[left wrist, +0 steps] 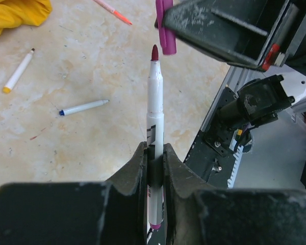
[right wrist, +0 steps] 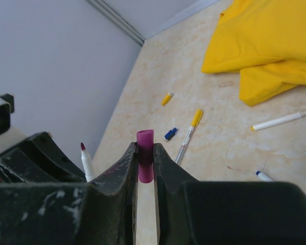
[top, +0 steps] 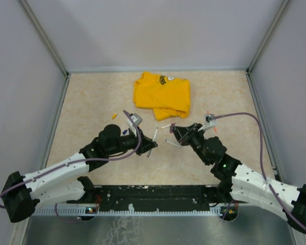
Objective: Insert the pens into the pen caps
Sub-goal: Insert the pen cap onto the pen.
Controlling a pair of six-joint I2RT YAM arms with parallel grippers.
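1. Magenta met magenta above the table (top: 92, 92): the left gripper (left wrist: 154, 153) was clamped on the white barrel of a magenta-tipped pen (left wrist: 155, 102). The right gripper (right wrist: 145, 166) was pinched tight on a magenta cap (right wrist: 145, 140).
2. Seen from the left wrist, the pen's long axis ran straight out from the fingers, with its bare tip leading toward the cap. The tip sat just beside the cap, not inside it.
3. The cap stood upright out of the right jaws, and its mouth appeared to face away from that wrist.
4. This pair was not yet joined. A blue-tipped pen (left wrist: 84, 107), a blue cap (right wrist: 170, 133) and a yellow cap (right wrist: 167, 98) lay loose and apart on the table. An orange-tipped pen (left wrist: 112, 11) lay near the yellow T-shirt (top: 162, 94).
5. Whether 1 yellow-ended pen (right wrist: 189, 133) already wore its cap could not be told.
6. Most of the job appeared to lie ahead, with no capping confirmed.
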